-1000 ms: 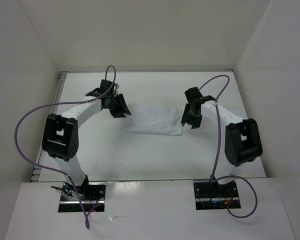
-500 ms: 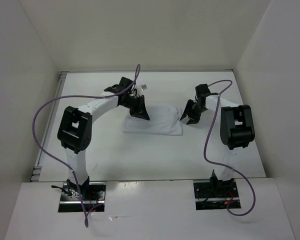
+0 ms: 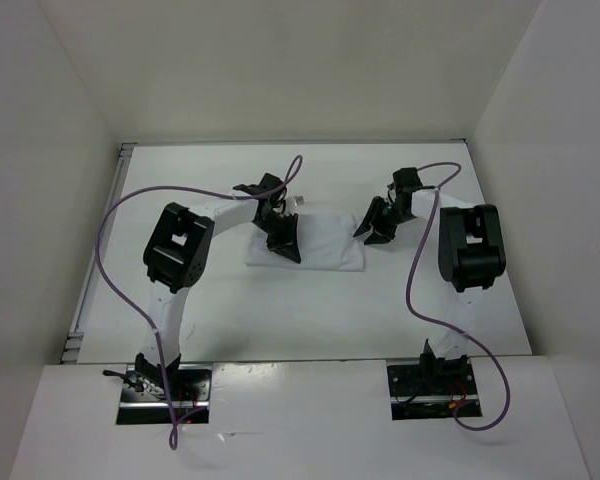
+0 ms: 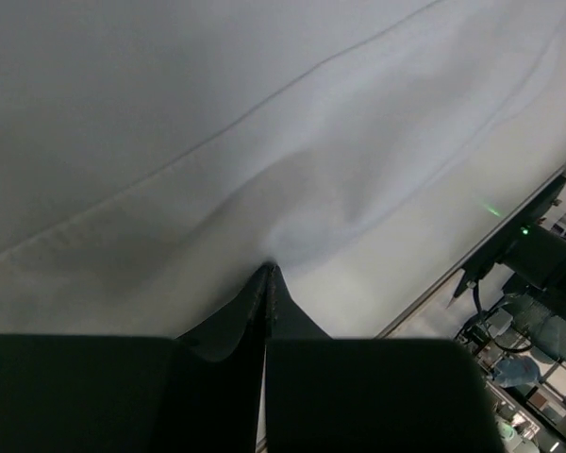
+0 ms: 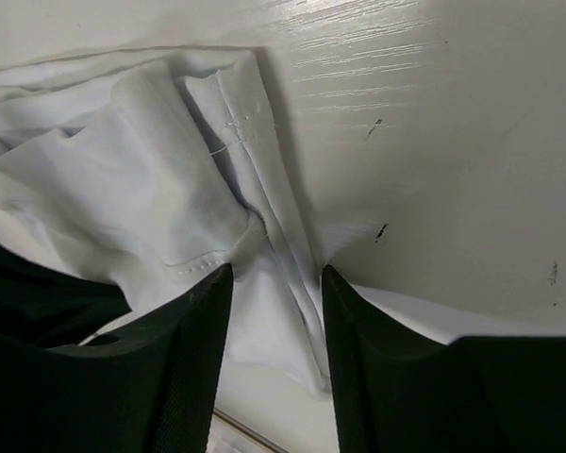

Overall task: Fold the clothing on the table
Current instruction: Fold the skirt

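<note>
L fingers (image 4: 358,396) tight on clothing (image 3: 325,252)

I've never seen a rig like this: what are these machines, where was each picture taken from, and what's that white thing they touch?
These are two robot arms bolted at the near edge of a white table. The wide picture looks down from above and behind them; the other two come from a camera on each wrist, showing that arm's own two black fingers. On the table lies a white piece of clothing. The left gripper is shut, pinching a pucker of the fabric. The right gripper is open, its fingers astride the cloth's hemmed edge.
</note>
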Robot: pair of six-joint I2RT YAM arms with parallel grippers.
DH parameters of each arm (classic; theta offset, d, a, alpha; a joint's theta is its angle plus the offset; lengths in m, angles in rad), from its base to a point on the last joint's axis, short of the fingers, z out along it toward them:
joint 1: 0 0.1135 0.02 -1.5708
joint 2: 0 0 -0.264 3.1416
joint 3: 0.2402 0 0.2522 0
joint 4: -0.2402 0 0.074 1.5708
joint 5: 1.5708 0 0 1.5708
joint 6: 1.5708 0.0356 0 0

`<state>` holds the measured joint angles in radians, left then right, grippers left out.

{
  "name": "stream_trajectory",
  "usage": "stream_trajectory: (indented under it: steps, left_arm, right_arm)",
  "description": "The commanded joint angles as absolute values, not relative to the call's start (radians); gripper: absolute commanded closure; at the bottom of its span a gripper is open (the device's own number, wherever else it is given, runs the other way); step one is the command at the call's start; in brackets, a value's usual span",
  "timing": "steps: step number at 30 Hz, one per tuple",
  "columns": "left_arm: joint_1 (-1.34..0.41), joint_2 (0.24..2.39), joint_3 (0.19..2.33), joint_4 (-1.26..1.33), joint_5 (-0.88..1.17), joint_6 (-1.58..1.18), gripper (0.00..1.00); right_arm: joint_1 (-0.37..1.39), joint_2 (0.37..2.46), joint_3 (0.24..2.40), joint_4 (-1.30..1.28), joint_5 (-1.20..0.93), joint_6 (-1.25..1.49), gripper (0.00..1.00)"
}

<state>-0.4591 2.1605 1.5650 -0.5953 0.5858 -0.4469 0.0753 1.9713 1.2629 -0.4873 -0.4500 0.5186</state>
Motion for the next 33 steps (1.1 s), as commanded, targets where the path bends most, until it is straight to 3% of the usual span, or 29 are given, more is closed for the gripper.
stream_trajectory:
  steps: [1, 4, 6, 8, 9, 10, 12, 33]
  left_arm:
    - [-0.488, 2.198, 1.601, -0.601, 0.56, -0.436, 1.0]
    - [-0.498, 2.22, 1.611, -0.592, 0.56, -0.436, 1.0]
    - [-0.509, 2.238, 1.611, -0.592, 0.546, -0.445, 1.0]
    - [-0.509, 2.247, 1.611, -0.592, 0.532, -0.445, 1.0]
    - [-0.509, 2.256, 1.611, -0.592, 0.517, -0.455, 1.0]
    - [-0.509, 2.256, 1.611, -0.592, 0.496, -0.456, 1.0]
    - [-0.509, 2.266, 1.602, -0.592, 0.485, -0.456, 1.0]
    - [-0.604, 2.367, 1.733, -0.609, 0.456, -0.483, 1.0]
  right_arm:
    - [0.071, 1.985, 1.232, -0.434, -0.477, 0.511, 0.53]
    - [0.089, 1.994, 1.207, -0.416, -0.495, 0.52, 0.54]
    - [0.107, 2.006, 1.197, -0.405, -0.509, 0.531, 0.61]
    - [0.107, 2.028, 1.197, -0.394, -0.525, 0.54, 0.72]
    - [0.107, 2.028, 1.197, -0.384, -0.552, 0.54, 0.86]
    - [0.107, 2.028, 1.197, -0.383, -0.564, 0.54, 0.93]
    - [0.107, 2.028, 1.197, -0.374, -0.574, 0.54, 1.0]
    - [0.098, 1.623, 1.238, -0.5, -0.649, 0.618, 1.0]
